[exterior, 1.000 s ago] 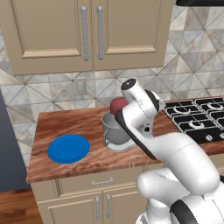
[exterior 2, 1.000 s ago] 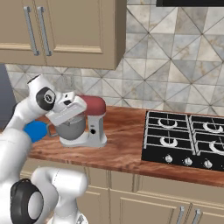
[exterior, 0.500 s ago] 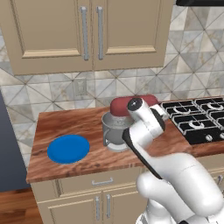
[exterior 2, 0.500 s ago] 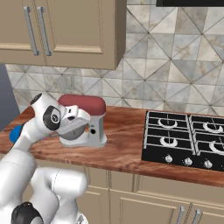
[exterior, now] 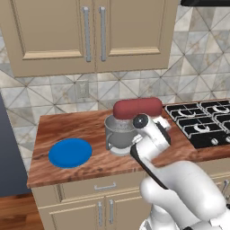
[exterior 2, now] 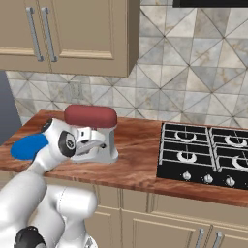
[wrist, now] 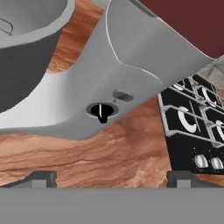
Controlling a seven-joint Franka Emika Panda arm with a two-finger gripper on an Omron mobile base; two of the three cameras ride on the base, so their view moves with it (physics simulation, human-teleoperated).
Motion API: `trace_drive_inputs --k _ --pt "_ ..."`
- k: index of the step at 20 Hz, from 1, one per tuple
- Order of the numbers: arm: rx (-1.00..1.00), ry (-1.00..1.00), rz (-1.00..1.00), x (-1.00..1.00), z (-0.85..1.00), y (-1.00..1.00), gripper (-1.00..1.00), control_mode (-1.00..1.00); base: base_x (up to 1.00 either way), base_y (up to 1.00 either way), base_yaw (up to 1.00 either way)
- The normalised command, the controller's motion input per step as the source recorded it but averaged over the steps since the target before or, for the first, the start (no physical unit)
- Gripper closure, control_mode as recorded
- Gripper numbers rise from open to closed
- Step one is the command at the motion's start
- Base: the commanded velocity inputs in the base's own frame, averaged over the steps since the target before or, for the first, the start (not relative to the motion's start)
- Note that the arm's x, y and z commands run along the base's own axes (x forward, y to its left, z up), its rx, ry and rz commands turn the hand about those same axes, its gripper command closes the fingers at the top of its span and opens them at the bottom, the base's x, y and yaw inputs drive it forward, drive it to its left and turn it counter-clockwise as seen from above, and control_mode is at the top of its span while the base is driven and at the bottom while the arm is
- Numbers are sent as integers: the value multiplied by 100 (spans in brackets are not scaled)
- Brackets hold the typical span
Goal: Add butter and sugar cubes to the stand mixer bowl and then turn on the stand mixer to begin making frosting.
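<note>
The gripper (wrist: 109, 177) hangs low over the wooden counter (wrist: 113, 148) with its two dark fingertips (wrist: 41, 177) spread wide apart and nothing between them. Straight ahead of it, close, stands the stand mixer (wrist: 131, 74), whose dark knob (wrist: 102, 111) on the light grey column sits just beyond the gap between the tips. The stand mixer bowl (wrist: 26, 48) lies ahead and to one side of the gripper; the black stove (wrist: 192, 127) lies to the other. In the left base view, a blue plate (exterior: 70, 152) rests well apart, beyond the bowl.
</note>
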Motion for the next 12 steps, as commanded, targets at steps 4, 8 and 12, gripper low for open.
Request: trace_drive_inputs --k 4,8,12 --pt "0 0 0 42 -9 0 -100 -100 0 0 0" --pt "0 0 0 39 -6 0 -100 -100 0 0 0" --pt "0 0 0 34 -13 0 -100 -100 0 0 0"
